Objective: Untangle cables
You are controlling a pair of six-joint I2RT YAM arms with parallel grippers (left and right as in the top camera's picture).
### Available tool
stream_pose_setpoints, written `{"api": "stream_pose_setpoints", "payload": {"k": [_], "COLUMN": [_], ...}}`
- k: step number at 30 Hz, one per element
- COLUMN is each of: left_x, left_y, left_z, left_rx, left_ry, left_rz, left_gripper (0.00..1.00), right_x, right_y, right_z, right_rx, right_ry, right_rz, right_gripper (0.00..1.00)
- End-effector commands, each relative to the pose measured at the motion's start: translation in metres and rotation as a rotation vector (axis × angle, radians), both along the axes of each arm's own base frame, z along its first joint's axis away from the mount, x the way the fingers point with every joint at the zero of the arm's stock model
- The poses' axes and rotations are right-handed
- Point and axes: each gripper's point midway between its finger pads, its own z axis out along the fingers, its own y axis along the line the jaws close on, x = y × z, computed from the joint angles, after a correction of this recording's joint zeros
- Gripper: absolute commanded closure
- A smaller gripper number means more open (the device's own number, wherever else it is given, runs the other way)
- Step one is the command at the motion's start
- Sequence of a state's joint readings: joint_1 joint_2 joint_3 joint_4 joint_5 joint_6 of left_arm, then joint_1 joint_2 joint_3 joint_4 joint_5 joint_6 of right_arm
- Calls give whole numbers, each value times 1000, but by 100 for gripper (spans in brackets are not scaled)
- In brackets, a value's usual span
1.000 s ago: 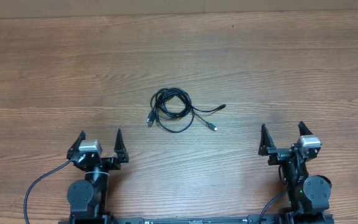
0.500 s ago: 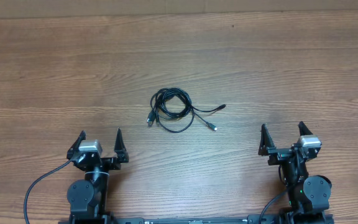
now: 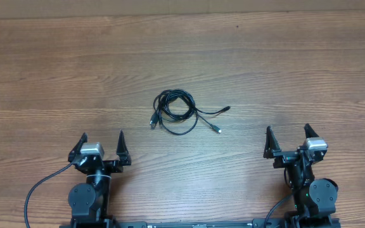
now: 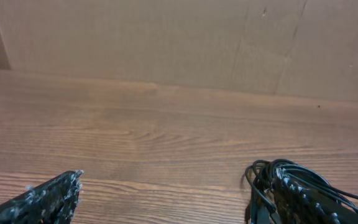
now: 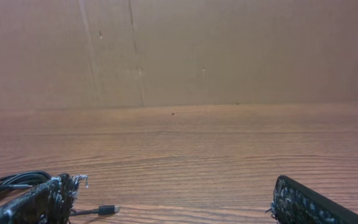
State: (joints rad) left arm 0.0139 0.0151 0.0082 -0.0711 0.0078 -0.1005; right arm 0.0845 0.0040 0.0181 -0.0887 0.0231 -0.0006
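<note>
Overhead: no change over the last sec. The cables [image 3: 177,113] sat as one small coiled tangle mid-table [image 3: 296,57], with plug ends [image 3: 227,109] trailing to its right, well apart from both arms. L gripper [image 3: 102,134] and R gripper [image 3: 288,127] were parked at the near edge, jaws wide open w/ nothing between them; wrist cams showed the tangle only beyond the fingers, no contact. Untangling hadn't started imo, and the next move prob needs one arm to pin the coil while the other pulls a free plug end out.
</note>
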Motion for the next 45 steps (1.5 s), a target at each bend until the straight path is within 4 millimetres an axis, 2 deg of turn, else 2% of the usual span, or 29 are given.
{"api": "stream_pose_setpoints", "payload": {"k": [1,4,6,9,14,18,24,29,33,35,37,40,44,45], "left_x": [0,-1,-1,-5,-27,-56,-121,-169,-193,-193,-182,-147,-89,-80], "left_y": [2,16,23,16,12,12,10,7,-9,-18,-26,-35,-48,-51], "left_z": [7,12,26,64,138,199,292,353,403,416,430,442,445,445], "left_rx": [38,80,87,78,76,74,125,154,196,219,240,244,199,195], "left_ry": [-31,-48,-106,-252,-473,-612,-870,-1023,-1104,-1100,-1054,-905,-654,-613], "left_rz": [9,86,130,98,84,89,119,130,48,0,-53,-125,-245,-268], "left_gripper": [1,0,0,0,0,1,0,1,0,0,0,1,0,1], "right_x": [1,1,1,1,1,1,1,1,1,1,1,1,1,1], "right_y": [-1,-1,-1,-1,-1,-1,-1,-1,-1,-1,-1,-1,-1,-1], "right_z": [-3,-3,-3,-3,-3,-3,-3,-3,-3,-3,-3,-3,-3,-3], "right_rx": [-5,-5,-5,-5,-5,-5,-5,-5,-5,-5,-5,-5,-5,-5], "right_ry": [3,3,3,3,3,3,3,3,3,3,3,3,3,3], "right_rz": [-5,-5,-5,-5,-5,-5,-5,-5,-5,-5,-5,-5,-5,-5], "right_gripper": [0,0,0,0,0,0,0,0,0,0,0,0,0,0]}}
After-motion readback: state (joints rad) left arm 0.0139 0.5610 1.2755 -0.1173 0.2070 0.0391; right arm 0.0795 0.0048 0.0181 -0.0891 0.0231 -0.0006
